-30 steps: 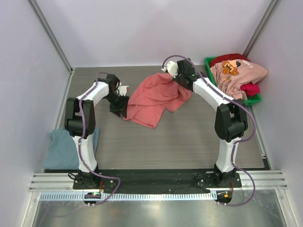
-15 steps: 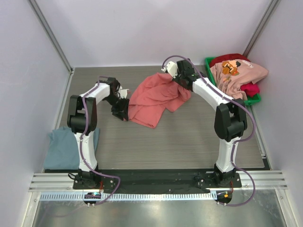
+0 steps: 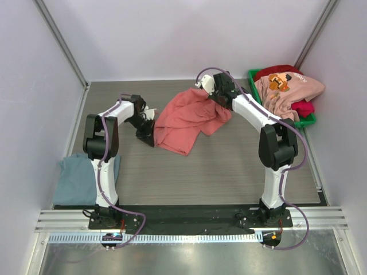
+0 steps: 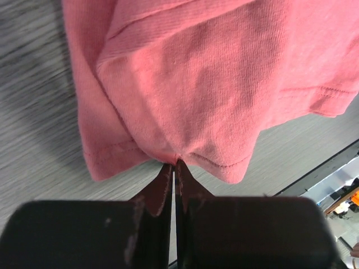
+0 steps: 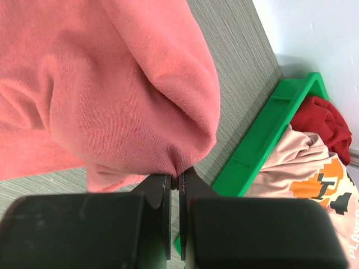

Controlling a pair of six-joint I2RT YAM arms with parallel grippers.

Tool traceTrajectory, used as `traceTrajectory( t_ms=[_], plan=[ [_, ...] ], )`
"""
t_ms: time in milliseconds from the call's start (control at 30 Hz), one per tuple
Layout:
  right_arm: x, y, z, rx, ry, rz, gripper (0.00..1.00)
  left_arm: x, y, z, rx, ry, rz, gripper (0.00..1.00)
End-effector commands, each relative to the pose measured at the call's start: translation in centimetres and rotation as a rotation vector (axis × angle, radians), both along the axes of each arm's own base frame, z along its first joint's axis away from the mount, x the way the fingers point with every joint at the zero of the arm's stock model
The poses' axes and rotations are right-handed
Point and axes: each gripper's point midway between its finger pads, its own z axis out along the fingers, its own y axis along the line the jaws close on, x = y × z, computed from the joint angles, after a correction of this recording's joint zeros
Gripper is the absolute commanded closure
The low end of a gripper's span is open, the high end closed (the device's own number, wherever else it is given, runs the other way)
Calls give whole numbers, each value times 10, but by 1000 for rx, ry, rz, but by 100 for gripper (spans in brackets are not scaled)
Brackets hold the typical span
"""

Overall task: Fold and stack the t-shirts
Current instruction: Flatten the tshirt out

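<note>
Half open a moment ago, left claw (image 4: 174,168) is now pinching shut on the hem of the salmon-red t-shirt (image 3: 186,117) while right claw (image 5: 175,180) is gripping its opposite edge, closed tight, both holding it toward the far edge of the bench (image 3: 229,172), likely for spreading flat before folding.

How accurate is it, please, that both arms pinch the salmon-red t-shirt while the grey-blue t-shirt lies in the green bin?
Not quite: the grey-blue t-shirt lies on the table at its near-left corner, as the top external view shows. The rest holds.
</note>
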Motion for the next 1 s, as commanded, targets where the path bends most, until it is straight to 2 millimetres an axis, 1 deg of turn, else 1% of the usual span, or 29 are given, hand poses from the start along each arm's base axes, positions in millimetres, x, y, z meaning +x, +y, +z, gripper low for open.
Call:
traceTrajectory(
  t_ms=[0,100,133,167,200,233,267,300,367,400,433,467,500,533,600,633,667,700,733,767,800,833,867,900,933,967],
  plan=[
    [9,1,20,11,-52,-9,99,7,4,5,-13,-13,21,100],
    [9,1,22,8,-57,-9,99,12,14,20,-15,-43,35,100],
    [10,0,28,13,-71,-12,99,14,19,27,-11,-63,35,100],
    [11,0,34,19,-81,-13,99,17,25,45,-4,-107,38,100],
    [11,-3,44,35,-101,-22,99,23,36,55,7,-148,35,100],
    [11,-4,53,47,-117,-30,99,31,47,69,32,-204,38,100],
    [12,-5,61,64,-133,-37,99,33,54,89,45,-252,37,100],
    [10,-10,76,85,-159,-52,99,43,67,109,63,-330,23,100],
    [10,-15,95,133,-196,-88,99,50,82,132,109,-404,13,100],
    [8,-17,103,146,-210,-98,99,56,85,156,119,-479,10,100],
    [4,-19,118,167,-236,-104,99,60,87,167,127,-520,-5,100],
    [1,-19,125,178,-247,-101,99,61,88,179,131,-552,-9,100],
    [-3,-14,130,202,-241,-72,99,65,88,197,134,-607,-8,100],
    [-12,-12,147,229,-260,-51,99,67,88,205,134,-629,-11,100],
    [-22,-7,163,276,-273,-27,99,69,84,227,110,-682,-14,100],
    [-28,-4,170,295,-273,-15,99,69,83,234,103,-695,-13,100],
    [-37,-4,186,326,-295,-19,99,66,82,238,97,-693,-16,100],
    [-42,-5,191,340,-295,-22,99,66,81,248,92,-714,-16,100],
    [-49,-5,193,351,-277,-23,99,62,80,253,86,-717,-21,100],
    [-61,-6,204,382,-282,-21,99,58,79,259,82,-729,-27,100],
    [-73,-6,196,379,-226,-12,99,54,77,262,67,-738,-36,100],
    [-84,-2,197,397,-200,16,99,45,75,274,56,-766,-41,100],
    [-103,9,205,447,-171,96,99,40,72,280,41,-783,-53,100],
    [-118,12,199,460,-122,123,99,32,68,281,15,-783,-67,100],
    [-126,14,202,481,-120,136,99,23,67,299,10,-841,-67,100],
    [-133,15,207,504,-126,140,99,17,66,306,8,-867,-69,100]
  ],
)
